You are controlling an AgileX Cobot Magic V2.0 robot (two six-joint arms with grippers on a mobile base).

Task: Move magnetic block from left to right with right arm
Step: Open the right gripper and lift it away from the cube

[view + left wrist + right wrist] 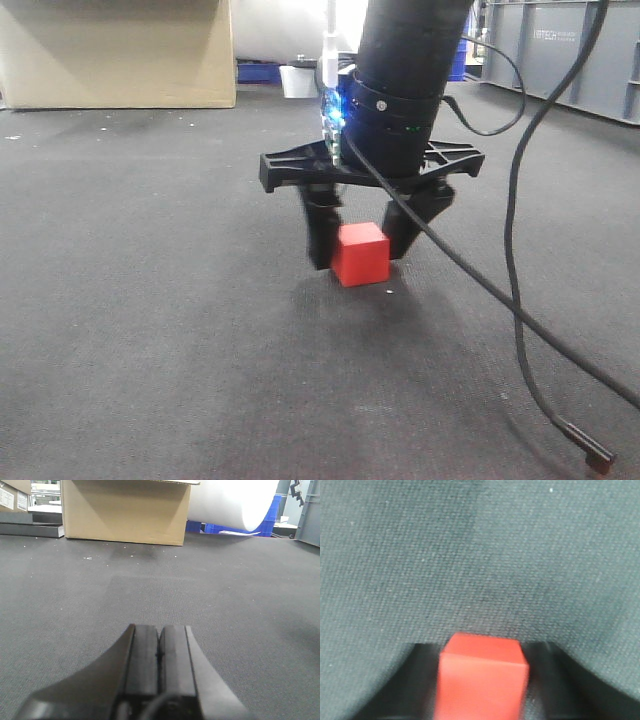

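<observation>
Magnetic block: the magnetic block (360, 254) is a plain red cube sitting between the fingers of the right gripper (362, 236), down at the dark carpeted floor (150, 300); whether it touches the floor or is just off it I cannot tell.
Right gripper: opening around the cube, one black finger on each side; the right wrist view shows the cube (482, 677) filling the gap between them, but it is being let go.
Left gripper: the left gripper (160, 652) has its fingers pressed together with nothing between them, idle over bare floor.
Surroundings: a cardboard box (120, 50) stands far left; a black cable (520, 300) trails down at right.
Step in hand: the release of the cube.
Next move: lift clear, travel right, leaving the cube on the floor and steering clear of the cable.
</observation>
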